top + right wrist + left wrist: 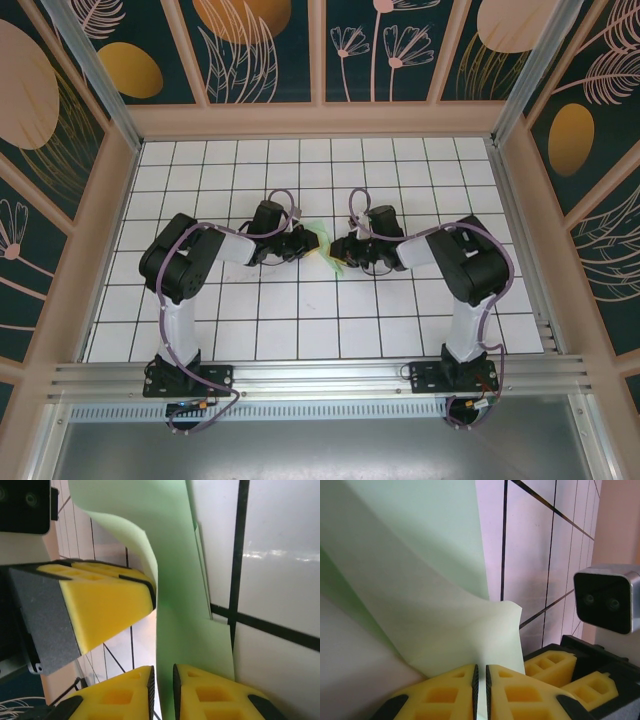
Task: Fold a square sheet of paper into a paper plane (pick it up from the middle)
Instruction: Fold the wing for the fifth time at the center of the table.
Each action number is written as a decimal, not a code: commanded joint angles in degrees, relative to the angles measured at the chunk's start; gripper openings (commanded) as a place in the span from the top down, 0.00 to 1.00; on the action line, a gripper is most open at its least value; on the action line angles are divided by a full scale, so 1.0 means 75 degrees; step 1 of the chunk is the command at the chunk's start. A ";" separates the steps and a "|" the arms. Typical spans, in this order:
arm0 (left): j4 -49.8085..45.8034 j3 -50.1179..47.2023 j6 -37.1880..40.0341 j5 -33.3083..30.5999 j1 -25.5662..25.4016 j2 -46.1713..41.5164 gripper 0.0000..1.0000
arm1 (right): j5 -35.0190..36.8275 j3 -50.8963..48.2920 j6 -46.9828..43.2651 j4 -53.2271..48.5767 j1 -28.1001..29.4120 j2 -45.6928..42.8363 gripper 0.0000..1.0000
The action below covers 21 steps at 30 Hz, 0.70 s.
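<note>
The pale green square sheet of paper hangs creased and bent between the two grippers above the table's middle, and they hide its overall shape. My left gripper is shut on one edge of it. In the left wrist view the paper rises from between the nearly touching pads of the left gripper. My right gripper faces it from the right. In the right wrist view the paper runs through the right gripper, whose jaws stand a little apart. A left finger is close by.
The white grid-tiled table is walled by a wooden frame at the back and sides. An aluminium rail carrying both arm bases runs along the near edge. The right wrist camera sits close to the left gripper.
</note>
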 commanded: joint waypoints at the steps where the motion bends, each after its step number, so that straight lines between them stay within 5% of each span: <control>1: -0.0486 0.0023 0.0193 -0.0584 -0.0045 0.0413 0.83 | 0.0064 0.0132 -0.0542 -0.0611 -0.0023 -0.0343 0.80; 14: -0.0673 0.0183 0.0233 -0.0561 -0.0045 0.0385 0.83 | 0.0754 0.0211 -0.1791 -0.1249 0.0197 -0.0199 0.82; 21: -0.0865 0.0456 0.0377 -0.0489 -0.0045 0.0224 0.82 | 0.0681 0.0093 -0.1657 -0.0995 0.0169 -0.0039 0.93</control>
